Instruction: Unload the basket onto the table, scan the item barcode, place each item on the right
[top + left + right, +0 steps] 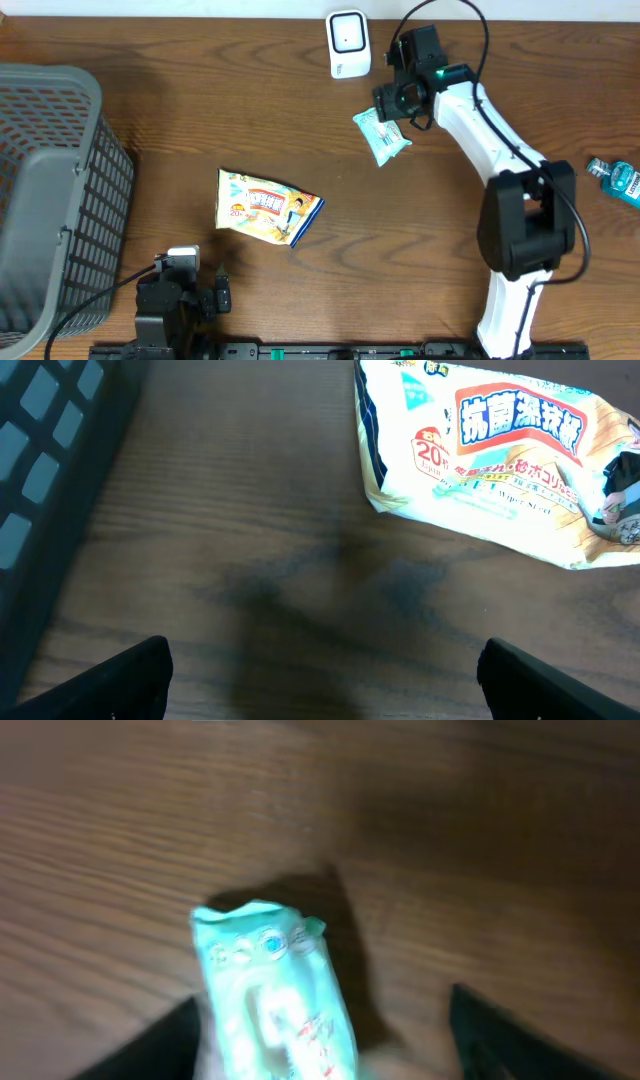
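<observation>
Jaws of the right gripper (322, 1010) stand partly open and well apart, with the green packet (275, 995) on the counter below them. It appears close to the finger at 8 o'clock in the wrist view and clear of the one at 4 o'clock, so nothing is clamped. The picture is blurred, but the packet does not touch the nearer finger. In the overhead view the packet lies flat on the counter (200, 110) at about 1 o'clock from the middle. It is right beside the gripper and at 5 o'clock from the white scanner (348, 43), near it but not touching.

The packet looks like a small crinkled film sachet. It is probably light and soft, likely to buckle under a squeeze, and slick enough to slide on the wood. A hold across its narrow width, near one sealed end where the film is stiffer, seems the safest. That would leave the printed face free for the scanner, though where the barcode sits cannot be read here.

Jaws of the left gripper (320, 660) are spread wide and empty, low over bare wood at 7 o'clock. The yellow wipes pack (267, 206) lies at 1 o'clock from it, apart. The grey basket (100, 210) stands at 9 o'clock, and a blue item (622, 180) lies at 3 o'clock.
</observation>
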